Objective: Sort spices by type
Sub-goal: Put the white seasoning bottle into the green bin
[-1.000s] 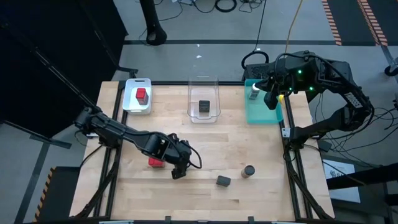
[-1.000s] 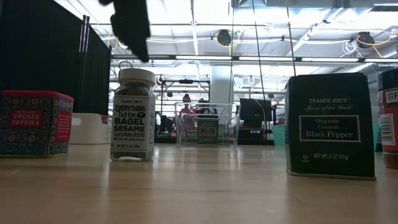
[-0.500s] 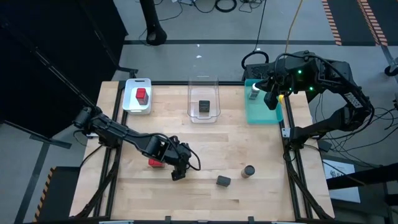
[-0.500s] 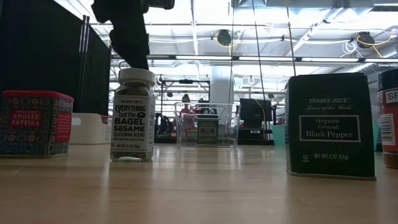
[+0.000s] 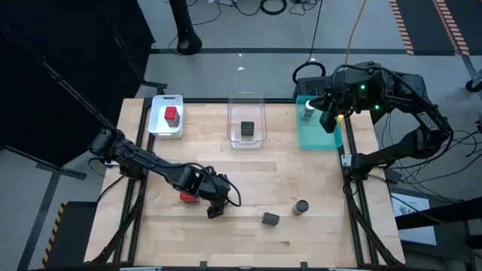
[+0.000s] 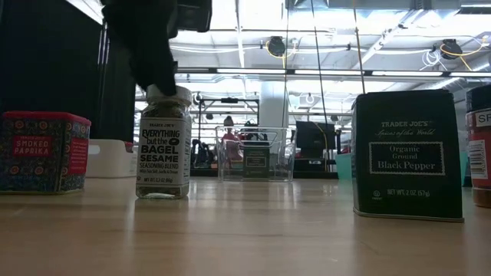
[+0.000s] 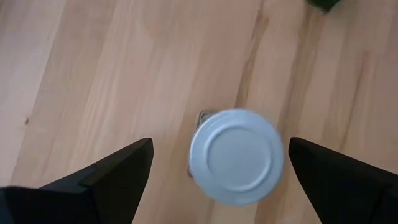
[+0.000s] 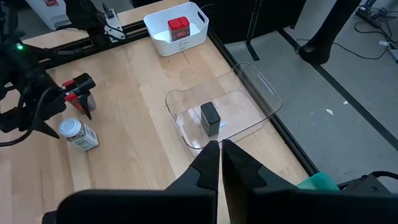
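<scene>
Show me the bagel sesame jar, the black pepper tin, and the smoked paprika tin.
bagel sesame jar [image 6: 163, 146], low view, on its front label.
black pepper tin [image 6: 407, 157], low view, on its front label.
smoked paprika tin [image 6: 42, 152], low view, on its front face.

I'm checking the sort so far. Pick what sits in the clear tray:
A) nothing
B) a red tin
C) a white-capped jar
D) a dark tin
D: the clear tray holds a single dark tin, while the red tin sits in the white tray.
</scene>
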You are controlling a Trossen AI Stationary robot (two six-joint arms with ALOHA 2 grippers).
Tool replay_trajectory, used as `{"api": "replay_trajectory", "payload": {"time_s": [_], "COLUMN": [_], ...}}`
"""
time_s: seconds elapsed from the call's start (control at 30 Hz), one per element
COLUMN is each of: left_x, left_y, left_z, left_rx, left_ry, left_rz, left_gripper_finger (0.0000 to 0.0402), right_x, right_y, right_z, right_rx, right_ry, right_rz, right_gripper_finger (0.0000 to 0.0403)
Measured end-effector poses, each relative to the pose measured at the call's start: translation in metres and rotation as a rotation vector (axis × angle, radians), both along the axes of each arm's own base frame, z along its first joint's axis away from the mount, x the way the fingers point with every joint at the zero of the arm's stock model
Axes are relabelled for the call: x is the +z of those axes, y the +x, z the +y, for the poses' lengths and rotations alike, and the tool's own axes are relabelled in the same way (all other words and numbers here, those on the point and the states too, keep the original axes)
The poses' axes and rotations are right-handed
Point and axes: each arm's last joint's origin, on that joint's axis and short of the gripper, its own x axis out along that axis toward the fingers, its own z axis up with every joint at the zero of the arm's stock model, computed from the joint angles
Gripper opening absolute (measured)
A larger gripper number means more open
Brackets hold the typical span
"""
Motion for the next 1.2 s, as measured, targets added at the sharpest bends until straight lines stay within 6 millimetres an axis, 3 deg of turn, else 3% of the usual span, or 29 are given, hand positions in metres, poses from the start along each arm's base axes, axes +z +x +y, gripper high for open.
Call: {"api": "replay_trajectory", "payload": {"time_s": [0.23, 0.6, 0.87, 1.0, 1.2], "left_x": [-0.002, -0.005, -0.003, 0.012, 0.055], "left_y": [0.004, 0.004, 0.004, 0.004, 0.007], "left_z": [-0.002, -0.002, -0.003, -0.001, 0.016], "left_rx": [0.0, -0.003, -0.012, -0.035, 0.0], "left_ry": [-0.012, -0.029, -0.044, -0.033, -0.018], "left_rz": [-0.018, 0.002, 0.014, 0.018, -0.104], "left_gripper_finger": [0.035, 0.0212, 0.0211, 0.0211, 0.0211], "right_x": [0.0, 0.0, 0.0, -0.001, -0.003], "right_y": [0.0, 0.0, 0.0, -0.001, -0.001], "right_z": [0.0, 0.0, 0.0, 0.0, 0.002], "right_rx": [0.0, 0.0, 0.002, 0.019, 0.065], "right_ry": [0.0, 0.0, -0.002, -0.019, -0.04], "right_rz": [0.0, 0.0, 0.002, 0.02, 0.055], "right_gripper_finger": [0.0, 0.0, 0.0, 0.0, 0.0]}}
